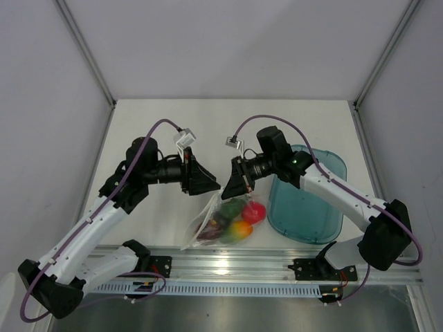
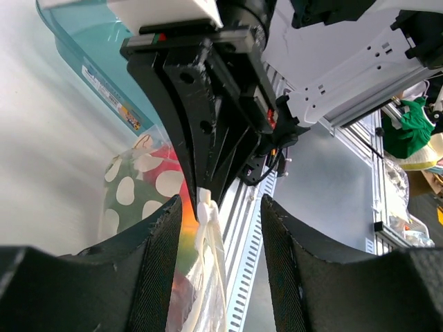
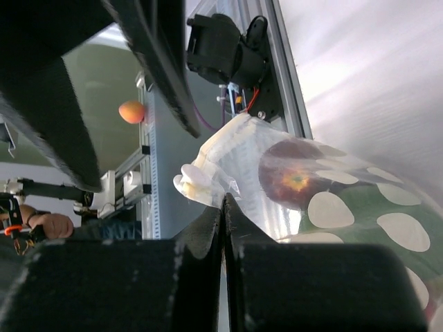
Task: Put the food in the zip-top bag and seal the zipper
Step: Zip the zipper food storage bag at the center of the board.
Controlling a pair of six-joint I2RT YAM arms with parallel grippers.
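The zip-top bag [image 1: 210,227], with the food [image 1: 237,220] showing inside it, lies on the surface [image 1: 159,131] between the arms, its mouth lifted because the right end effector [image 3: 223,207] is clamped tight on the zipper [image 2: 206,220], while the left end effector [image 2: 221,221] stands half open astride that strip, gripping nothing, probably ready to press it sealed.

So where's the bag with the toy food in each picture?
Top external: the zip-top bag lies low in the middle of the picture.
Left wrist: bottom middle, inside the open left gripper.
Right wrist: middle to right, just above the shut right gripper.
Shared landmark: the right gripper, pinching the bag's edge.
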